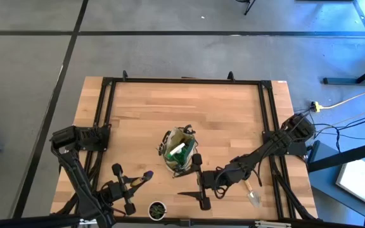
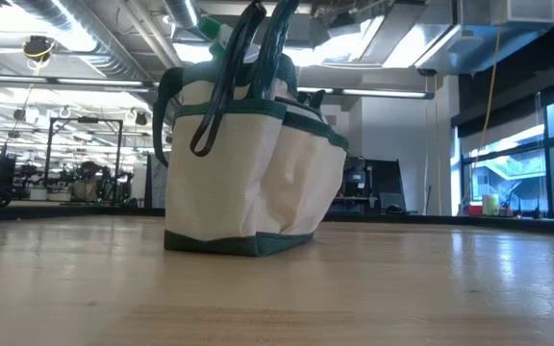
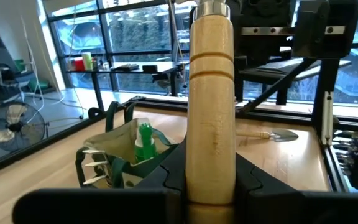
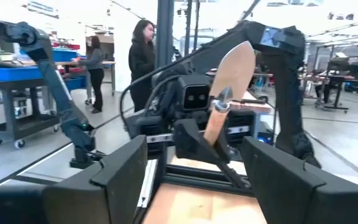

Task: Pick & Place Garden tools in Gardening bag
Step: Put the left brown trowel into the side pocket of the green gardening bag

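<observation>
My left end effector point(image 1: 127, 185) grips a wooden-handled trowel point(image 1: 138, 180), its long axis pointing toward the gardening bag point(image 1: 177, 152); my right end effector point(image 1: 201, 180), nearer, is open.

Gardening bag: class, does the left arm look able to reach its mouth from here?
Probably yes. The left gripper, shut on a wooden-handled tool, has only bare table between it and the gardening bag, whose mouth faces up.

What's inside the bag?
Inside the tan fabric gardening bag with green lining, a green spray bottle with a white top pokes out. Anything deeper is hidden by the bag's walls.
</observation>
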You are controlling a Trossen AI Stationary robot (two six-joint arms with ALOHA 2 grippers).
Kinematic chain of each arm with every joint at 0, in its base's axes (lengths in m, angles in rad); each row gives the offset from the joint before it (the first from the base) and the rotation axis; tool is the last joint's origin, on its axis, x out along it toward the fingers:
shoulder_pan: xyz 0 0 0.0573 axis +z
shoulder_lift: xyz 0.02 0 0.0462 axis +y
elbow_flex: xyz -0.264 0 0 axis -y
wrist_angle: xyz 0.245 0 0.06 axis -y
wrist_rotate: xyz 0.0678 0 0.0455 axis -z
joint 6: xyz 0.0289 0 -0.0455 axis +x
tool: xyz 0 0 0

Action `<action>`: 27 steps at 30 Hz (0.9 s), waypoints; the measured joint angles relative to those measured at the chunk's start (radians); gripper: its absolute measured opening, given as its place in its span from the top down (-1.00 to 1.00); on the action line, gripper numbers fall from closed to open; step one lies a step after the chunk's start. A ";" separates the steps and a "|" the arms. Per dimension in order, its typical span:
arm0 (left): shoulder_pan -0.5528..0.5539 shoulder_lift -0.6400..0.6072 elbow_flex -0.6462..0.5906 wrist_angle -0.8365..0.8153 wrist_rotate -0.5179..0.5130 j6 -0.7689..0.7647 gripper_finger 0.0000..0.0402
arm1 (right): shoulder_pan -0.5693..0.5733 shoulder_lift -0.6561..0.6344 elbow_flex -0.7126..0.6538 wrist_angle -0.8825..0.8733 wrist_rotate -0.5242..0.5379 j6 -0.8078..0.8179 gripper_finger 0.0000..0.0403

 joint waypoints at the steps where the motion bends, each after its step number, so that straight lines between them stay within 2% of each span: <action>1: 0.006 0.000 0.000 0.005 0.000 0.000 0.79 | -0.004 0.000 0.000 0.004 0.000 -0.001 -0.31; 9: 0.045 0.000 0.011 0.057 0.003 0.001 0.79 | -0.013 0.000 0.000 0.019 -0.001 0.035 -0.31; 13: 0.040 0.000 0.066 0.081 0.003 0.099 0.79 | -0.005 0.000 0.000 0.019 -0.003 0.052 -0.31; 16: 0.034 0.000 0.120 0.172 0.002 0.286 0.79 | 0.006 0.000 0.000 0.019 -0.016 0.054 -0.31; 18: 0.034 0.000 0.143 0.294 0.003 0.456 0.79 | 0.010 0.000 0.000 0.019 -0.036 0.055 -0.31; 20: 0.031 0.000 0.155 0.445 0.016 0.632 0.79 | 0.013 0.000 0.000 0.019 -0.050 0.055 -0.31; 27: 0.024 0.030 0.131 1.036 0.155 1.215 0.79 | 0.035 0.000 0.000 0.010 -0.060 0.055 -0.31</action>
